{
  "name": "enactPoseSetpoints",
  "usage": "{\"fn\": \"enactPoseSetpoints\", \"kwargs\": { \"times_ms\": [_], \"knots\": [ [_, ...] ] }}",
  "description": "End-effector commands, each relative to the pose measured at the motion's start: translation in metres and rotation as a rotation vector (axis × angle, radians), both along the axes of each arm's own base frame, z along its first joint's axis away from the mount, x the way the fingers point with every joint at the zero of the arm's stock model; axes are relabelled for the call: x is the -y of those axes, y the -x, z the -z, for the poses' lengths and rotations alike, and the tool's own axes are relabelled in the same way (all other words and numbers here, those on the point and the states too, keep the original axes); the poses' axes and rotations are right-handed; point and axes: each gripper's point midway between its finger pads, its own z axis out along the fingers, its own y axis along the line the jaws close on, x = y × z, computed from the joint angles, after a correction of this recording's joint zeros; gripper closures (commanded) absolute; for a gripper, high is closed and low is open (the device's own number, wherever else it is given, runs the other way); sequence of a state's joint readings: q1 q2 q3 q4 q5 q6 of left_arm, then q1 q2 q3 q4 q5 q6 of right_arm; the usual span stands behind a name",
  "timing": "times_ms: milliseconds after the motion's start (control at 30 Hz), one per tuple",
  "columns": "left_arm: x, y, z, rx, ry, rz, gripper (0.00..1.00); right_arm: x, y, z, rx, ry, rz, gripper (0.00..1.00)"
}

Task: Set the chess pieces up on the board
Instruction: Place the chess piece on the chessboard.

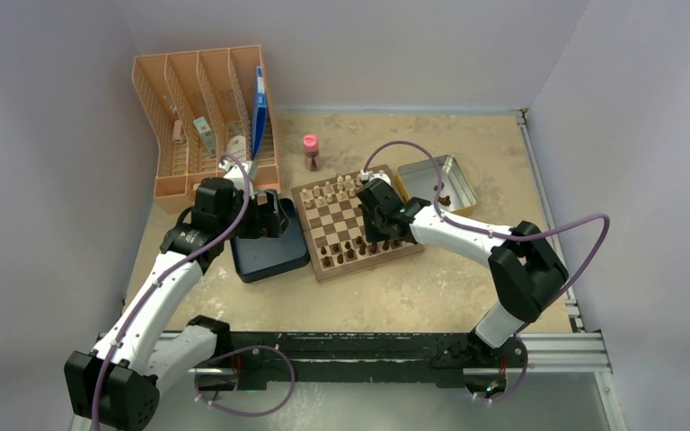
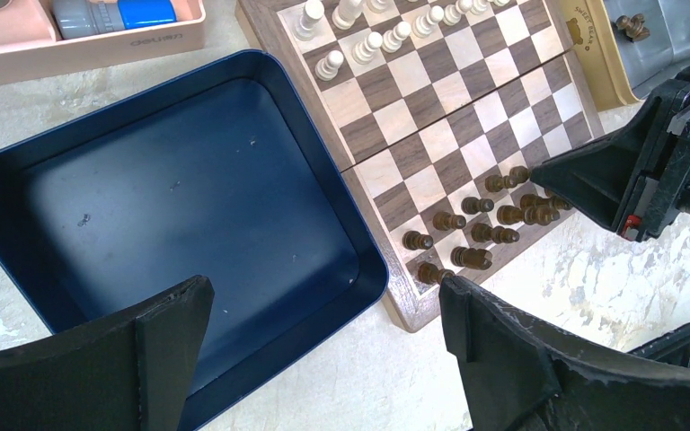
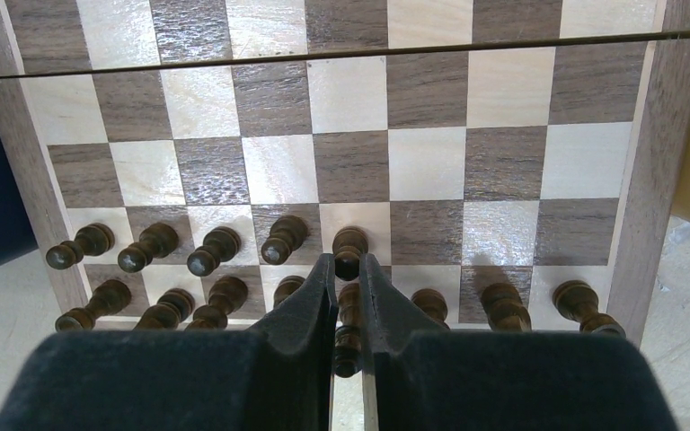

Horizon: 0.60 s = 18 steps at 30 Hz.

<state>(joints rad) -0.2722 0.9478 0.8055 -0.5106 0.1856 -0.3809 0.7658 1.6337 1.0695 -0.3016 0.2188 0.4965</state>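
The board (image 3: 350, 162) is chequered dark brown and light tan inside a light wood border. On the board, the chess pieces (image 3: 216, 250) are dark brown and the other figures (image 2: 370, 45) pale cream. Left of the board the box (image 2: 189, 215) is dark blue; behind the board the bottle (image 1: 310, 151) is pink

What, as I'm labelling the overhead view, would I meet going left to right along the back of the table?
Orange desk organizer → pink bottle → open metal tin.
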Motion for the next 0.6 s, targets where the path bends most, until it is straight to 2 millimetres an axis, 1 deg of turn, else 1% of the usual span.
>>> {"fn": "enactPoseSetpoints", "kwargs": {
  "times_ms": [0,100,300,367,567],
  "knots": [
    [-0.001,-0.005,-0.009,0.05,0.003,0.004,0.02,-0.009,-0.012,-0.025,0.062,-0.037,0.007,0.88],
    [-0.001,-0.004,-0.008,0.048,0.002,0.004,0.02,-0.01,-0.012,-0.024,0.06,-0.037,0.008,0.82],
    [0.0,-0.004,-0.012,0.059,0.007,0.005,0.02,-0.009,-0.012,-0.039,0.08,-0.067,0.028,0.72],
    [0.0,-0.004,-0.012,0.057,0.008,0.008,0.02,-0.01,-0.007,-0.04,0.064,-0.075,0.017,0.71],
    [0.002,-0.003,-0.016,0.072,0.02,0.019,0.03,-0.004,-0.015,-0.044,0.086,-0.045,0.055,0.71]
  ]
}}
